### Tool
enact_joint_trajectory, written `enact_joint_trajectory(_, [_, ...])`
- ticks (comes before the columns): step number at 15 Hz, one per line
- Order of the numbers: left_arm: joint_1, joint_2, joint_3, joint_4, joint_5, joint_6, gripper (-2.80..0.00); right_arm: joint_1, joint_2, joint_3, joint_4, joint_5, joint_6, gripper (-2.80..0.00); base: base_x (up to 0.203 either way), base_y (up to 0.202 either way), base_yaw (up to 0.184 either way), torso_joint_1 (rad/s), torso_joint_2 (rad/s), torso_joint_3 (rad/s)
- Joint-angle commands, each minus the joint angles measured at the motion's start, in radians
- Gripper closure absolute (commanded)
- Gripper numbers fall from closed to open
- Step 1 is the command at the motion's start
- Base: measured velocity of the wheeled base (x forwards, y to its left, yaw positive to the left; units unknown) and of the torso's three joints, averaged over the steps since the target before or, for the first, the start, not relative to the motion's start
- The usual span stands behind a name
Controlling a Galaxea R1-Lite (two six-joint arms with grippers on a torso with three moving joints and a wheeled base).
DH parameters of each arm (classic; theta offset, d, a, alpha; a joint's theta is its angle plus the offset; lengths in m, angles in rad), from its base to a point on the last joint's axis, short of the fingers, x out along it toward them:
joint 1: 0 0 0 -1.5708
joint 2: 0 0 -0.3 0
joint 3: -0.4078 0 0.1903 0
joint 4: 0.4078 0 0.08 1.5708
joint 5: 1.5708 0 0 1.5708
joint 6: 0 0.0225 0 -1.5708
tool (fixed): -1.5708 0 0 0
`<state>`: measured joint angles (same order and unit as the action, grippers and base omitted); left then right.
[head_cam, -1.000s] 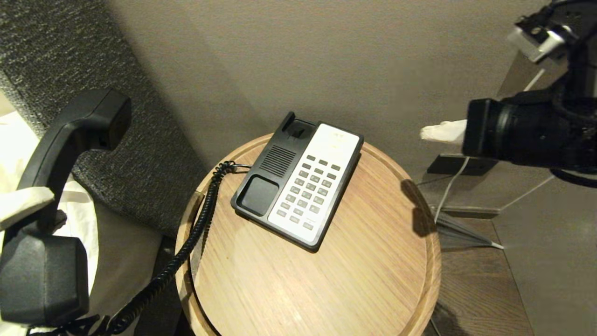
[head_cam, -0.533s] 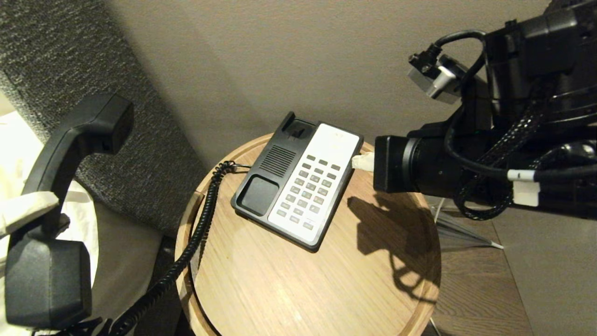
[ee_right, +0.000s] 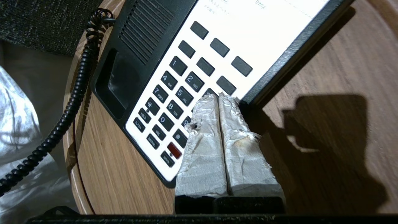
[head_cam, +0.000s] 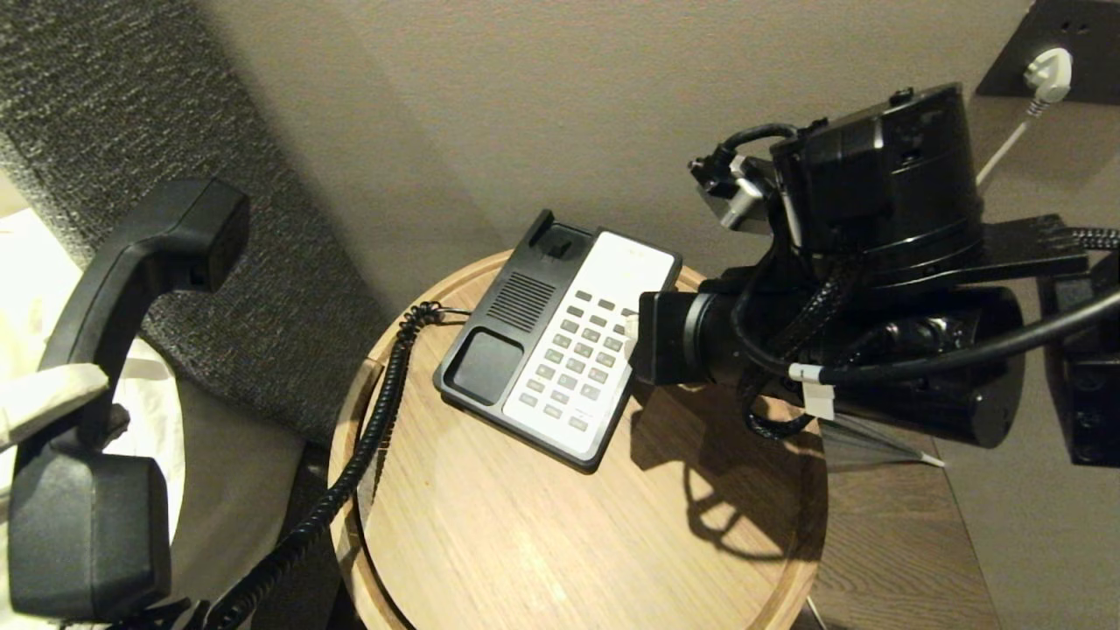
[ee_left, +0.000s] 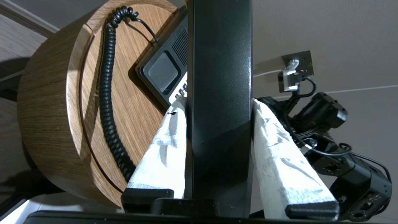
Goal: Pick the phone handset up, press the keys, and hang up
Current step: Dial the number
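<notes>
The black phone handset [head_cam: 114, 289] hangs upright off the table's left side, with my left gripper [ee_left: 219, 105] shut on its middle. Both white-wrapped fingers [ee_left: 279, 155] press its sides. The coiled cord [head_cam: 367, 437] runs from it over the table rim to the black-and-white phone base [head_cam: 525, 306]. The cradle on the base is empty. My right gripper [ee_right: 219, 97] is shut with nothing in it. Its tips are together over the right-hand column of the keys [ee_right: 174, 93], near the base's right edge. In the head view the right arm hides all but the fingertip [head_cam: 630, 325].
The phone stands on a round wooden table [head_cam: 700, 542] with a raised rim, close to a beige wall. A grey textured panel [head_cam: 131, 105] and white bedding [head_cam: 26, 262] lie to the left. A wall socket with a white plug [head_cam: 1050, 70] is at the upper right.
My right arm has swung in from the right and come down, so its shut fingers now sit over the keypad. The left gripper and the handset have stayed put.
</notes>
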<state>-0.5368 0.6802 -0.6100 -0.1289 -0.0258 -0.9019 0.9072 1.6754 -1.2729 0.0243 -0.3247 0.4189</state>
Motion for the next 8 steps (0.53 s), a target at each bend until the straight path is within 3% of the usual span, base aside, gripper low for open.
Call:
enact_joint_trajectory(1, [0.000,-0.002,0.003,-0.001,0.000,-0.006,0.00,0.002,0.020,0.004,0.000,-0.002,0.003,0.00,0.000,0.000,0.000,0.000,0.00,0.000])
enact_joint_trajectory(8, [0.000,-0.002,0.006,-0.001,0.001,-0.006,0.00,0.005,0.032,0.007,-0.003,-0.004,0.003,0.00,0.000,0.000,0.000,0.000,0.00,0.000])
